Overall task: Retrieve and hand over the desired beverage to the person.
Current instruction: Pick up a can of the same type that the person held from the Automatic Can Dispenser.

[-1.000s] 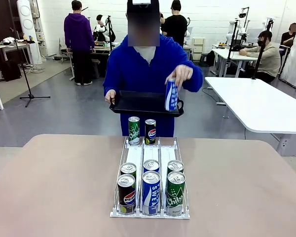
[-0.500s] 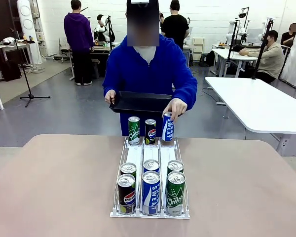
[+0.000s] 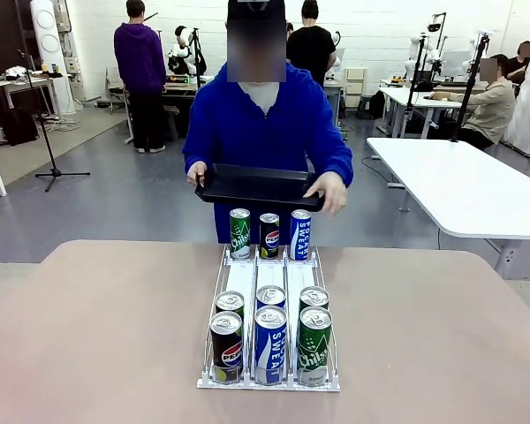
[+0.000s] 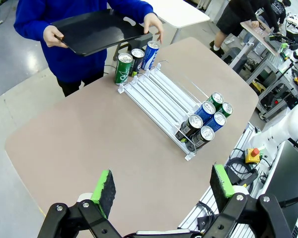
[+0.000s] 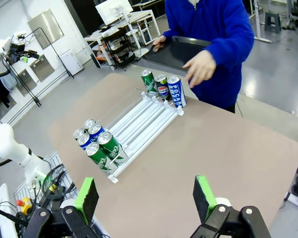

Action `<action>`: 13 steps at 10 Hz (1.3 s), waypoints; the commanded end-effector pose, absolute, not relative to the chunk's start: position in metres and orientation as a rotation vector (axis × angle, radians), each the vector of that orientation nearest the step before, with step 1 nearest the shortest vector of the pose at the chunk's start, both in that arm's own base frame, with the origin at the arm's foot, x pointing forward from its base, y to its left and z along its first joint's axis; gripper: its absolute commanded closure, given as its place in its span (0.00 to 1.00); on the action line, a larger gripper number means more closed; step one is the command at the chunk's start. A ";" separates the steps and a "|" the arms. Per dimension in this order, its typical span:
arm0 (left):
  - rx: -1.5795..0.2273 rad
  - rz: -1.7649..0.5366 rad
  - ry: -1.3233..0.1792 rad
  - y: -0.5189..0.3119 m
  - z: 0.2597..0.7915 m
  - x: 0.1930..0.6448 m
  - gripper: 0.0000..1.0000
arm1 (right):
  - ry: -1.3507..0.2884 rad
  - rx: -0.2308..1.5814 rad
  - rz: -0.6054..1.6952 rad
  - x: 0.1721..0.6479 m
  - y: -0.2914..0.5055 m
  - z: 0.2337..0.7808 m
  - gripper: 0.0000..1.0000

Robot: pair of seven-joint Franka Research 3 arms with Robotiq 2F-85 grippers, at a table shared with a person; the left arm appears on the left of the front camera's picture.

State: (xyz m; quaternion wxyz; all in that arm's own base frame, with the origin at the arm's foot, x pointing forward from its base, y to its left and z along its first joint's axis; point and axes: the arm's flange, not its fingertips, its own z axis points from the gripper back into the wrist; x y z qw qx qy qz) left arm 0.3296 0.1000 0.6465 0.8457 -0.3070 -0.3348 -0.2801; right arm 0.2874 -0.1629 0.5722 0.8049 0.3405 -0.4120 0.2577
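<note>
The person (image 3: 265,124) in a bright blue hoodie stands at the far side, holding a black tray (image 3: 256,185). Their free hand (image 3: 329,193) hovers just above a blue can (image 3: 300,234) at the far end of the white three-lane rack (image 3: 269,278). Beside that can stand a black Pepsi can (image 3: 269,235) and a green can (image 3: 239,233). Several more cans fill the near end, with a Pepsi (image 3: 226,346), a blue can (image 3: 270,344) and a green can (image 3: 314,344) in front. I cannot tell which is the desired beverage. My left gripper (image 4: 163,184) and right gripper (image 5: 146,197) hang open high above the table, holding nothing.
The rack (image 4: 159,94) lies mid-table, lanes running from my side to the person's. Bare tabletop (image 3: 97,336) spreads on both sides of it. Other people, white tables and equipment stand far behind the person.
The person brought the blue can down from the tray, set it at the far end of the right lane, and lifted the hand off it. My grippers have stayed open.
</note>
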 end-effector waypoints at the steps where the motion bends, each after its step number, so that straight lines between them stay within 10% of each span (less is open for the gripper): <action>1: -0.659 -0.598 -0.715 0.101 0.648 0.330 0.00 | -0.907 0.744 0.568 0.293 -0.164 0.575 0.00; 5: -0.611 -0.628 -0.661 0.080 0.653 0.330 0.00 | -0.907 0.744 0.568 0.293 -0.164 0.575 0.00; 9: -0.316 -0.755 -0.218 -0.122 0.675 0.347 0.00 | -0.907 0.744 0.568 0.293 -0.164 0.575 0.00; 13: -0.089 -0.416 -0.191 -0.279 0.616 0.359 0.00 | -0.907 0.744 0.568 0.293 -0.164 0.575 0.00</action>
